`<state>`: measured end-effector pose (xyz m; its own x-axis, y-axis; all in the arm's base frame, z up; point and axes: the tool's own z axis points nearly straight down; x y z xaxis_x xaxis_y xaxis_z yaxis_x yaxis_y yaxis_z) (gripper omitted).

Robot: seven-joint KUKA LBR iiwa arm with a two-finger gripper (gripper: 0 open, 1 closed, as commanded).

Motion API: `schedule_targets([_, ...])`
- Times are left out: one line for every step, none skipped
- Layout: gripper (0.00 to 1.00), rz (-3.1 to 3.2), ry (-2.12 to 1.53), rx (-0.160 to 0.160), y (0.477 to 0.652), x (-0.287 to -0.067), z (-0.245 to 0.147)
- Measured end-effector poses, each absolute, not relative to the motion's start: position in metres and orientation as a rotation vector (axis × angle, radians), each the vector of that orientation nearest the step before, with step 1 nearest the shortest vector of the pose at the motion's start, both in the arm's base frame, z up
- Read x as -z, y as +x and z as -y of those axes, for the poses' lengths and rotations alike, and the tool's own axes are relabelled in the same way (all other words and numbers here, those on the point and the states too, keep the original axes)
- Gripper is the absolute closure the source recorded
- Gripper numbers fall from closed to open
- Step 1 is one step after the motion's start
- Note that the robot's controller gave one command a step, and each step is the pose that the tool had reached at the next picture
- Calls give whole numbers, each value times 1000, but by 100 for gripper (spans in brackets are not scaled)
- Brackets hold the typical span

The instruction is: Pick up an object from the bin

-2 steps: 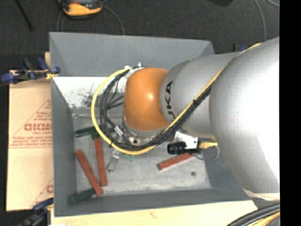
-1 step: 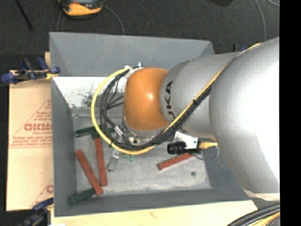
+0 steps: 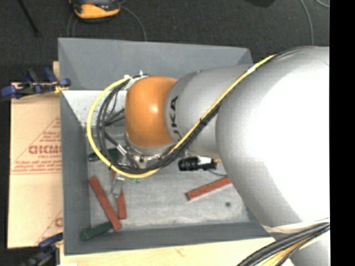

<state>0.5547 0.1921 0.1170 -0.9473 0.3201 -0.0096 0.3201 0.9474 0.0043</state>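
The gripper [image 3: 116,184] hangs under the orange wrist cover [image 3: 147,112], and I cannot tell whether it is spread or closed. Two reddish-brown flat sticks [image 3: 103,201] lie just below it in the grey metal bin [image 3: 72,165]. This looks like the approach, so the next move calls for lowering onto one stick and clamping.

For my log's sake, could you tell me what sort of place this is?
Probably a robotics lab's grasping cell: a KUKA arm reaches into a grey metal bin holding loose reddish sticks.

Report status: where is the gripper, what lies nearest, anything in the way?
Gripper low at left of bin, state unclear. Nearest: two red sticks beside it. Black pen, third stick lie apart, rightward.
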Motion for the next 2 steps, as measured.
schedule_targets([0,-3137,196,3,585,-98,-216])
schedule_targets([0,-3136,79,-5,620,-109,-192])
